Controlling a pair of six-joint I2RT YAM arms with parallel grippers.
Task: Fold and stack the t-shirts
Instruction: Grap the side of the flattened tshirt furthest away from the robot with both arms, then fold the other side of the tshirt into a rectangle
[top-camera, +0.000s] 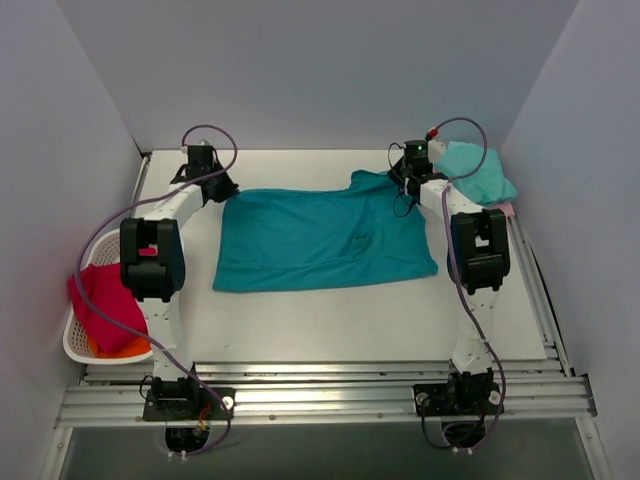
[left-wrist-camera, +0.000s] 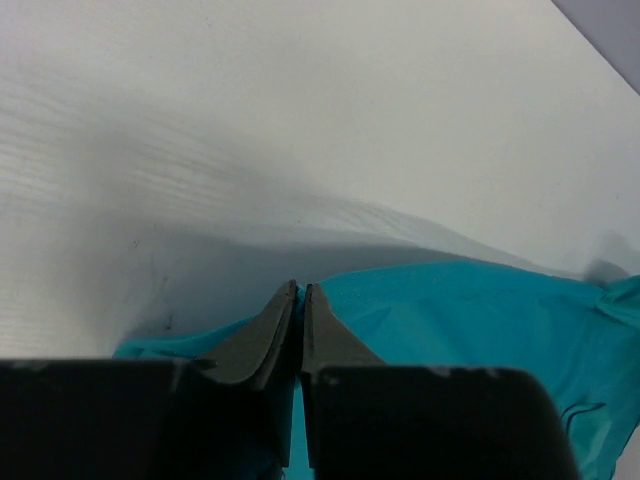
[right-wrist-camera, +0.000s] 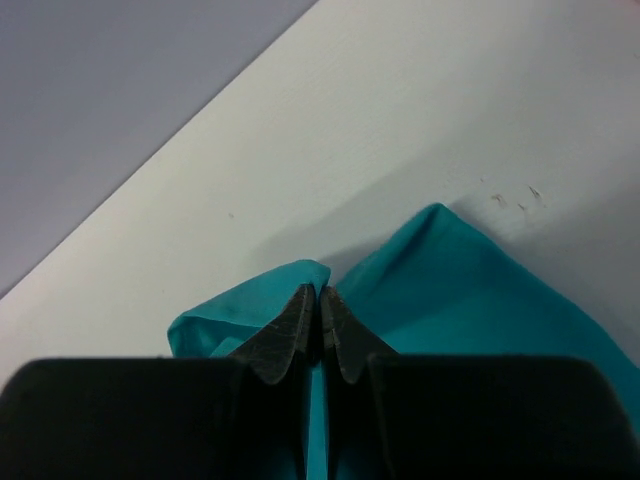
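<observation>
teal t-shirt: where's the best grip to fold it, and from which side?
The two far corners, one per claw, from above. The teal t-shirt lies flat, spread left to right, so that edge could fold toward the near one. The left claw and right claw are shut on it there.

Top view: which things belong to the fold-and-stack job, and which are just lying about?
Job:
- teal t-shirt, spread flat, far edge pinched by left gripper and right gripper
- mint-green t-shirt and pink t-shirt, far right

Lying about:
- white basket, left edge, holding red cloth
</observation>
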